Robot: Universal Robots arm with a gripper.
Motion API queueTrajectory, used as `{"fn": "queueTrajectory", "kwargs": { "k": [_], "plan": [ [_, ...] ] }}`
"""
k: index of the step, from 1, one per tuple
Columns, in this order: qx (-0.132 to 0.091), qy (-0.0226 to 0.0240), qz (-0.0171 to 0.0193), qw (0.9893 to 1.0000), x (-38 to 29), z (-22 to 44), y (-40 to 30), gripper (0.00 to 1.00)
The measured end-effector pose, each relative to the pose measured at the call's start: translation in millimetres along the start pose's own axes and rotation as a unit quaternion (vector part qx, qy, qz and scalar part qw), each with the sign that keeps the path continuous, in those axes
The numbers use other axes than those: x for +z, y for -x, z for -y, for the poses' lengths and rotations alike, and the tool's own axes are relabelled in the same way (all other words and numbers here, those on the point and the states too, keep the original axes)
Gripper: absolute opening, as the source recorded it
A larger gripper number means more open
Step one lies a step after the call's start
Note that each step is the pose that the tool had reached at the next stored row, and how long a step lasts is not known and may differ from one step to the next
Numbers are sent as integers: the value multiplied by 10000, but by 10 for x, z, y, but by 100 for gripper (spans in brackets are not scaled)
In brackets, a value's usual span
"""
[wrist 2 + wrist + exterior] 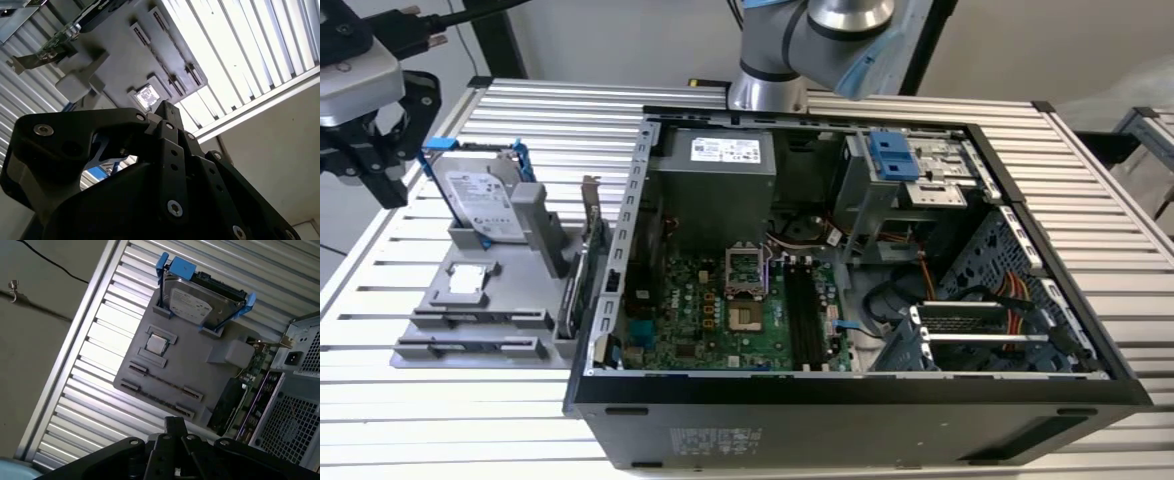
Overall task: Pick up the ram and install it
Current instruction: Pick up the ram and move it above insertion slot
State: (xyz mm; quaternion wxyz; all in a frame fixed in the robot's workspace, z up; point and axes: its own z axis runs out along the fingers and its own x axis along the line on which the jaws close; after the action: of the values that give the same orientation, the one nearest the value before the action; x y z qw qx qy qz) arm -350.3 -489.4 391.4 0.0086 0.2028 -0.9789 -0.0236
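Nearest along the grey holder tray [438,302], at its front edge, stand two rows of slotted clips. The ram [162,382] appears to sit edge-on in the row farther in, showing as a thin strip between two clips, untouched. Behind the clips, at the tray's middle, lies a small square chip [470,282]. At the tray's far end the hard drive [480,200] leans upright in blue rails. An upright card [583,265] stands between the tray and the open computer case [854,395].

High above the tray's front part hangs the gripper [371,185], over the rows of slotted clips and carrying nothing. It is closed.

Likely hazards: a descent over the tray may clip the hard drive's rail, which stands close by. The ram offers only a narrow edge, so an off-centre grasp may tilt it, jam it in the clips or lift the tray along with it.
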Motion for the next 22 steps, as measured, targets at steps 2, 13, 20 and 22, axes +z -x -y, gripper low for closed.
{"fn": "queueTrajectory", "kwargs": {
  "k": [2, 13, 20, 22],
  "plan": [
    [-40, -1, -2, 10000, 0, 0, 0, 0],
    [-265, -4, -14, 9996, 0, 0, 0, 0],
    [-460, -6, -24, 9989, 0, 0, 0, 0],
    [-516, -7, -27, 9987, 0, 0, 0, 0]
  ]
}}
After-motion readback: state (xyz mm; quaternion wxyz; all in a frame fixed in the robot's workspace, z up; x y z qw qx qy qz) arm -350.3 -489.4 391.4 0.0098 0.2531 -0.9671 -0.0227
